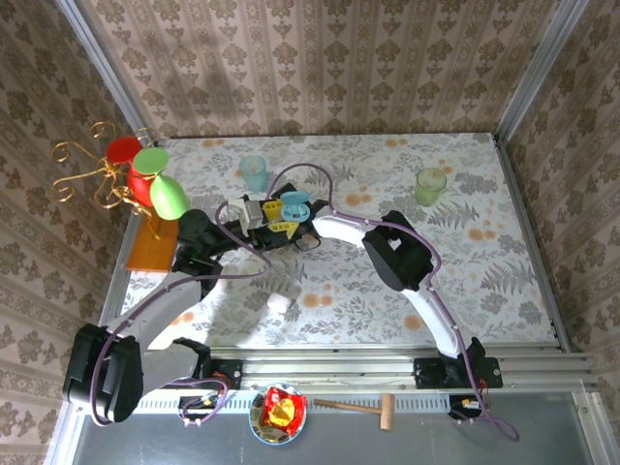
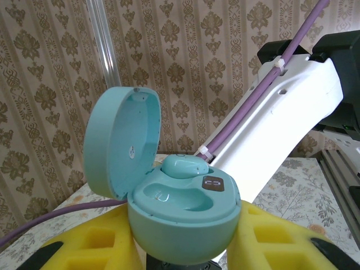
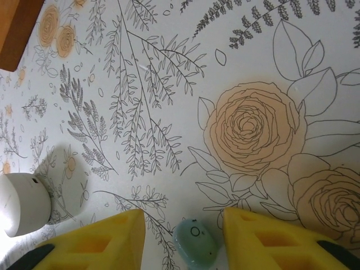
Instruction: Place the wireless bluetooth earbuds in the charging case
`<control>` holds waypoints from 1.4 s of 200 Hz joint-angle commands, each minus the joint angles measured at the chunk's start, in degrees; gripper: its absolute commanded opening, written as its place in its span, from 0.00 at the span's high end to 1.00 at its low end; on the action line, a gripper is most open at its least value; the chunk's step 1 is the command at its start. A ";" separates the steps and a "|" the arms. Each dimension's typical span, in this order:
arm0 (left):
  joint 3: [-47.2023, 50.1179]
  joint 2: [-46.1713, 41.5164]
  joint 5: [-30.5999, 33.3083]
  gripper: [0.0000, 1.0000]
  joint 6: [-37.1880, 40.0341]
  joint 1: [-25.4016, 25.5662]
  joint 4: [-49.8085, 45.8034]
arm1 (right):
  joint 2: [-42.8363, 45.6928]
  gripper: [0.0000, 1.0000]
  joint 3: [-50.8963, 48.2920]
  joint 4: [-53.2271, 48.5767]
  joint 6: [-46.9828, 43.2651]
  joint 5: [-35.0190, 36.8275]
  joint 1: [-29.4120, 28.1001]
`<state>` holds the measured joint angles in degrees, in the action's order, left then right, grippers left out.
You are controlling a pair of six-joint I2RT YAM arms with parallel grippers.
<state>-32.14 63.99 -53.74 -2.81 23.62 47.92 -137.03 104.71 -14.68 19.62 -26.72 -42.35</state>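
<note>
My left gripper (image 2: pixel 185 212) is shut on the light blue charging case (image 2: pixel 188 216), with a yellow finger against each side. The case's lid (image 2: pixel 121 140) stands open. One light blue earbud (image 2: pixel 183 166) sits in the far socket, and the near socket (image 2: pixel 171 197) is bare. In the top view the case (image 1: pixel 294 205) is held up left of centre. A second light blue earbud (image 3: pixel 196 244) lies on the flowered cloth. My right gripper (image 3: pixel 184 216) is open around it: the right finger is close to it and the left finger stands apart.
A white round thing (image 3: pixel 19 205) lies left of the right gripper, also seen near the front (image 1: pixel 279 302). At the back stand a teal cup (image 1: pixel 254 172) and a green cup (image 1: pixel 430 184). An orange board (image 1: pixel 153 247) and a gold wire stand (image 1: pixel 116 174) are at the left.
</note>
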 commanded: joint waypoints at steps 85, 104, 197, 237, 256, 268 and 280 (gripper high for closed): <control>0.15 -1.40 -0.46 0.72 0.21 0.37 0.95 | 0.30 0.69 -2.49 -0.67 -2.50 -6.88 0.29; 0.15 -1.32 -0.32 0.72 0.25 0.37 0.94 | 0.03 0.72 -2.75 -0.50 -2.34 -6.64 0.18; 0.37 -0.97 1.34 0.72 1.22 0.38 0.59 | 6.59 0.82 -9.85 5.36 0.31 1.29 0.66; 0.41 -0.31 5.23 0.72 2.87 0.35 0.24 | 17.52 0.82 -23.92 16.78 5.56 5.74 3.54; 0.65 0.08 8.38 0.72 3.82 0.29 1.12 | 23.11 0.82 -30.50 20.01 7.75 7.78 5.27; 1.15 0.39 11.16 0.72 4.67 0.31 2.12 | 26.62 0.82 -33.81 20.45 7.74 9.23 6.14; 0.90 0.84 13.21 0.72 5.55 0.38 1.58 | 30.22 0.82 -36.45 19.79 7.60 10.96 6.85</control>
<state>-31.77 64.03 -46.26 -0.14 23.62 47.97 -114.34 72.64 1.39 25.39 -20.88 -36.82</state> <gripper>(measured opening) 0.342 0.183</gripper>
